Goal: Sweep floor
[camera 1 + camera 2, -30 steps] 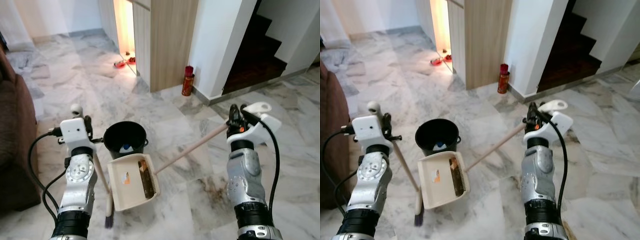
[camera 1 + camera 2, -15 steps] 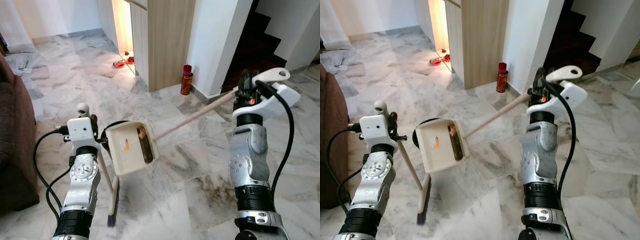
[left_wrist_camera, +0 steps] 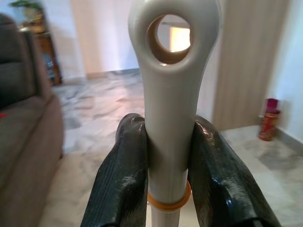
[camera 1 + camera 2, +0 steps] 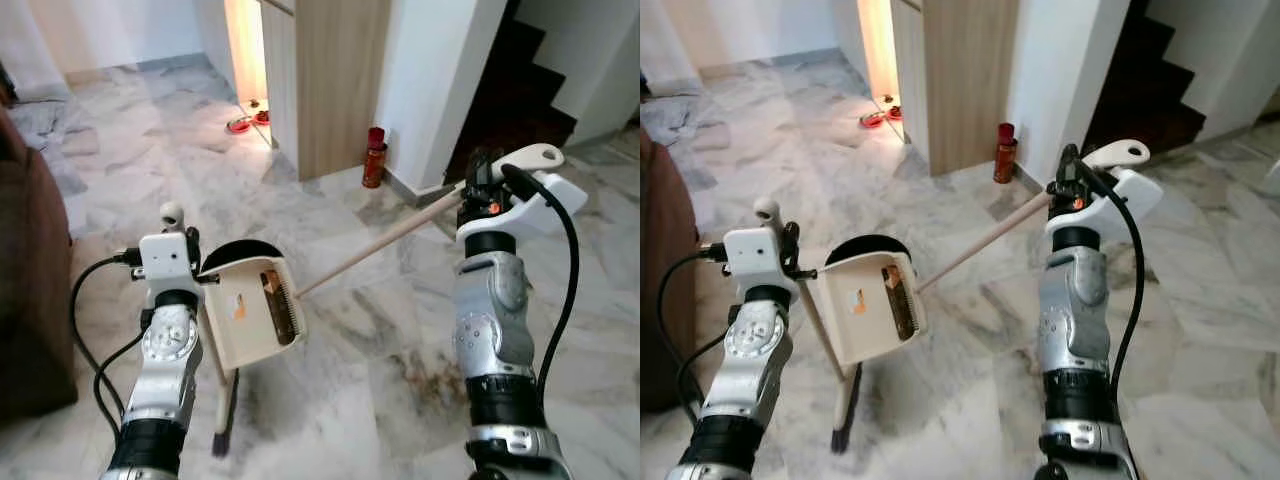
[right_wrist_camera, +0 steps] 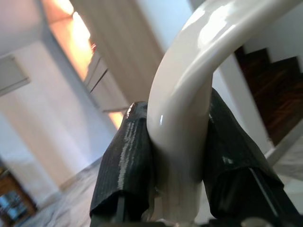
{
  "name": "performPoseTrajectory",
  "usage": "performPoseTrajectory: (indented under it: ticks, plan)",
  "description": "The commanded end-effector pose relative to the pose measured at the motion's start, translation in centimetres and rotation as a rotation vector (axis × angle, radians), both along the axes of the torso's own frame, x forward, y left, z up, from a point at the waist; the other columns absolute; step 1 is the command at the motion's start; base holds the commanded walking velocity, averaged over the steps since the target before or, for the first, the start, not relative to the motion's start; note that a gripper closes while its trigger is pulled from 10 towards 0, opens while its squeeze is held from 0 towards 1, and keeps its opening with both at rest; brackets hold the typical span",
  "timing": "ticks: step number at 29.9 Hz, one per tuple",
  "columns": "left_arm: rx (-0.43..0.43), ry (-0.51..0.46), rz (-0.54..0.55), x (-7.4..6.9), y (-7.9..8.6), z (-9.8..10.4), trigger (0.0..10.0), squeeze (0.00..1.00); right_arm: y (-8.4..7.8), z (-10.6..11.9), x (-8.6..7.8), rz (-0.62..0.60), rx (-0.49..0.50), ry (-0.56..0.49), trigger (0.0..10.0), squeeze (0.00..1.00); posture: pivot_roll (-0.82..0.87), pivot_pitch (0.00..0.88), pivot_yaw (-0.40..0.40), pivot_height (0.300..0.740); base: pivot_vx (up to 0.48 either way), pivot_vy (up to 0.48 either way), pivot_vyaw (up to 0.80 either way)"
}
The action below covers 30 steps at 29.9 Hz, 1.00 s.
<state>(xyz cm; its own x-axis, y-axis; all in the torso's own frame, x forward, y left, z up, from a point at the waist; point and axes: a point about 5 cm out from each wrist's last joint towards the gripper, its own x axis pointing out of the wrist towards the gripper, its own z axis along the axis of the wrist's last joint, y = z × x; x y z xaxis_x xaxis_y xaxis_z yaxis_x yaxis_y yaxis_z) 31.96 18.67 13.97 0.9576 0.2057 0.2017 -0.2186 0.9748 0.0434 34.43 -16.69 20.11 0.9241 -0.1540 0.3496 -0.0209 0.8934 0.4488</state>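
Observation:
My left gripper (image 4: 178, 232) is shut on the top of a pale broom handle (image 3: 170, 118), black fingers (image 3: 124, 165) on either side of it. The stick runs down to the dark brush (image 4: 221, 438) on the marble floor. My right gripper (image 4: 479, 186) is shut on the white looped end (image 5: 182, 118) of the dustpan's long wooden handle (image 4: 380, 244). The cream dustpan (image 4: 253, 315) hangs off the floor, tipped up on edge, in front of a black bucket (image 4: 236, 252) and hiding most of it. A brown strip runs along the pan's comb edge.
A brown sofa (image 4: 28, 290) stands close on the left. Beyond are a wooden cabinet (image 4: 335, 80), a red can (image 4: 375, 158) by the white wall, and dark stairs (image 4: 520, 85). Red items (image 4: 240, 126) lie in a lit doorway. A brownish stain (image 4: 430, 370) marks the floor.
The right arm lifted the dustpan from the floor in front of the bucket, tipped it up on edge, then lowered it slightly. The left gripper kept hold of the broom.

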Motion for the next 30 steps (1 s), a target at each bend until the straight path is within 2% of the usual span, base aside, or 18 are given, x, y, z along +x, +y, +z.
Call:
performPoseTrajectory:
  ticks: [1,12,21,28,30]
  plan:
    - [0.023,-0.061,0.001,0.05,0.15,1.23,10.0,0.0,0.37,1.6,-0.25,0.019,0.032,-0.068,10.0,0.0,0.0,0.0,-0.014,0.74,0.0,0.0,0.0]
    - [0.025,-0.063,0.003,0.0,0.13,1.21,10.0,0.0,0.21,1.51,-0.27,0.021,0.046,-0.066,10.0,0.0,0.0,0.0,-0.017,0.74,0.221,0.0,0.0]
    - [0.033,-0.053,0.001,0.02,0.06,1.03,10.0,0.0,0.73,1.39,-0.29,0.039,0.033,-0.059,10.0,0.0,0.0,0.0,-0.014,0.74,0.331,0.0,0.0]
    - [0.034,-0.051,0.0,0.04,0.01,0.97,10.0,0.0,1.02,1.4,-0.36,0.053,0.019,-0.063,10.0,0.0,0.0,0.0,-0.012,0.74,0.343,0.0,0.72]
    - [0.035,-0.05,-0.001,0.05,0.01,0.95,10.0,0.0,1.07,1.36,-0.34,0.056,0.024,-0.06,10.0,0.0,0.0,0.0,-0.012,0.74,0.345,0.0,0.0]
